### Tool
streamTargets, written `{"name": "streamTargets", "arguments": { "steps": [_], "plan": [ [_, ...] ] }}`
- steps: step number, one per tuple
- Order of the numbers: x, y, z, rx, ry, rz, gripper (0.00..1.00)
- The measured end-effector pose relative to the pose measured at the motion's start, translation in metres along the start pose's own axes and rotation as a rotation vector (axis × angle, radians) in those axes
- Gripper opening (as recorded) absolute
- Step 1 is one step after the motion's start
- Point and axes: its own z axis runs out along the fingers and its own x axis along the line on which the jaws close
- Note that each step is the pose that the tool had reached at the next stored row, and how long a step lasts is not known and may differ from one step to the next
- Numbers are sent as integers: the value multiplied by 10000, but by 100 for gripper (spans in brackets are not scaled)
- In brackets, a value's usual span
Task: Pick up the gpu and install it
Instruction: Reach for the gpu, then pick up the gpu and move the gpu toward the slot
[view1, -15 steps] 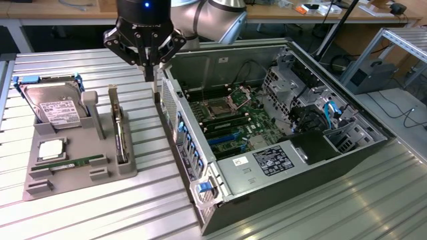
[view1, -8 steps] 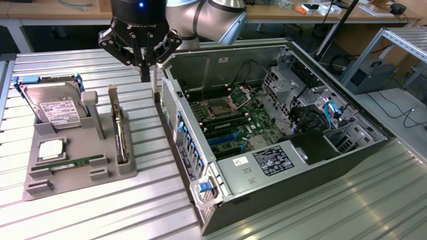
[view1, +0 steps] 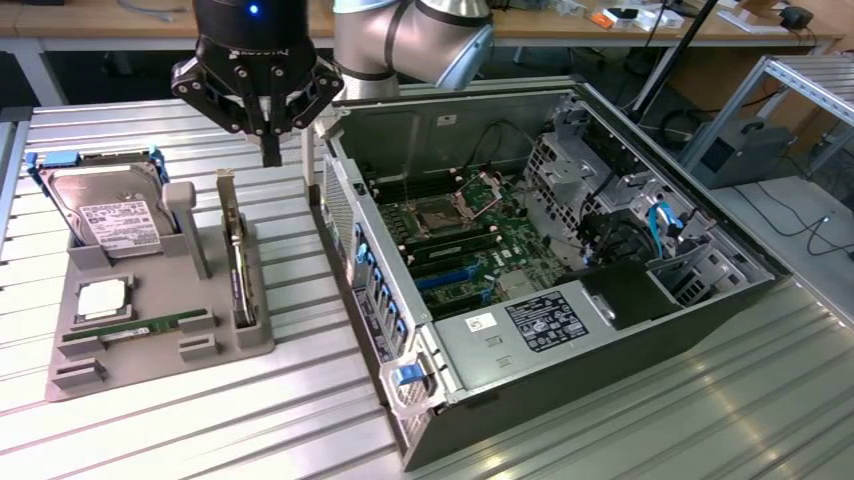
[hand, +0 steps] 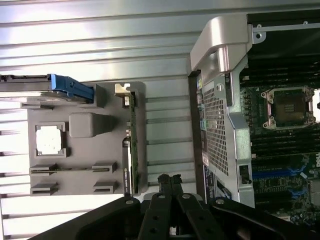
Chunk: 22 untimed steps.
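The gpu (view1: 239, 262) is a thin dark card standing on edge in a slot of the grey holder (view1: 160, 345), its silver bracket pointing up at the far end. In the wrist view the gpu (hand: 132, 150) appears edge-on along the holder's side nearest the case. My gripper (view1: 271, 152) hangs above the table beside the card's length, between the holder and the computer case. Its fingers (hand: 165, 186) are pressed together, shut on nothing, apart from the card.
The open computer case (view1: 400, 385) lies at the exterior view's right of the holder, motherboard (view1: 461, 245) exposed. The holder also carries a hard drive (view1: 114, 215), a processor chip (view1: 104, 298) and a green memory stick (view1: 140, 328). A metal frame (view1: 801, 75) stands at the far right.
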Motion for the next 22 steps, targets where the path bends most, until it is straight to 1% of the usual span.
{"name": "streamTargets", "arguments": {
  "steps": [2, 6, 13, 14, 16, 17, 21, 22],
  "plan": [
    [34, -3, -1, 0, 0, -1, 10],
    [68, -5, -1, 0, 0, -1, 10],
    [69, -5, -2, 0, 0, 0, 10],
    [69, -5, -2, 0, 0, 0, 11],
    [69, -5, -2, 0, 0, 0, 23],
    [69, -5, -2, 0, 0, 0, 23],
    [69, -5, -2, 0, 0, 0, 48],
    [69, -5, -2, 0, 0, 0, 48]
  ]
}}
